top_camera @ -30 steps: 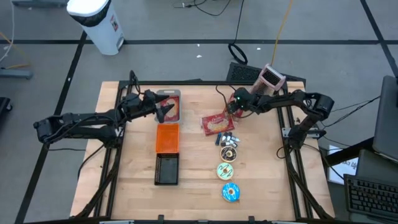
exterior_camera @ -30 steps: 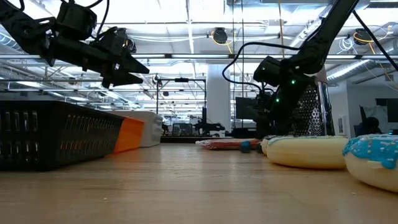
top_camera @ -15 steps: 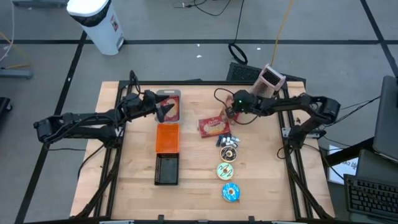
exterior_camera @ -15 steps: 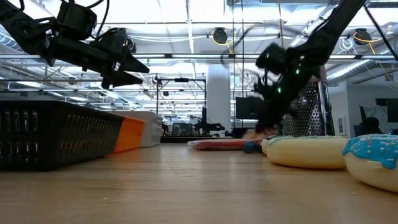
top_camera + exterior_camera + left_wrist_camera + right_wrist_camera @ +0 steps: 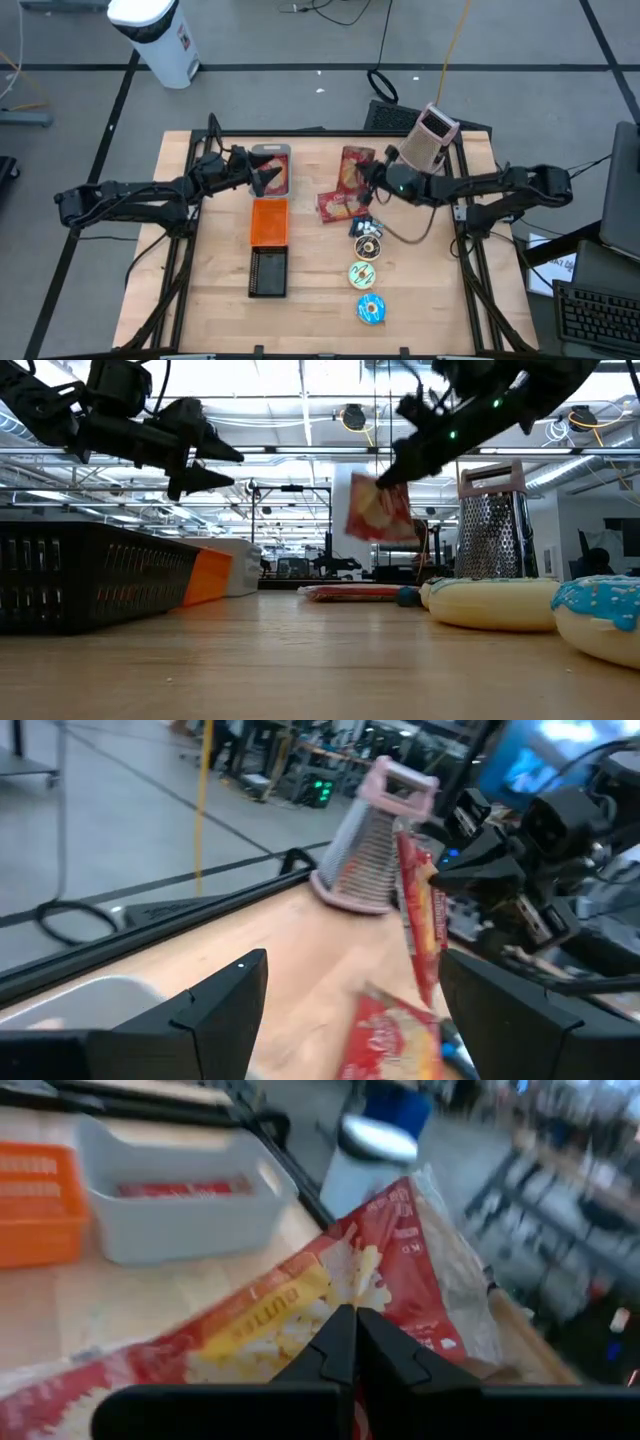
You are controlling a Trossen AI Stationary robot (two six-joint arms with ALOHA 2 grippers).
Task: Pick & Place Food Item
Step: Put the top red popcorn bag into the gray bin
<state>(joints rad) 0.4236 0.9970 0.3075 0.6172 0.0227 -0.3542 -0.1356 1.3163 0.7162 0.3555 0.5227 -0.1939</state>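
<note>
You have bare table left of the bins; the donuts (a tight column) block the right.

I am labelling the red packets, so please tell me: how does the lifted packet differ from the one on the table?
The lifted packet hangs in the air, pinched by the right gripper; the other packet lies on the table. The lifted one hangs roughly upright; the other lies flat. Both are red printed snack packets.
</note>
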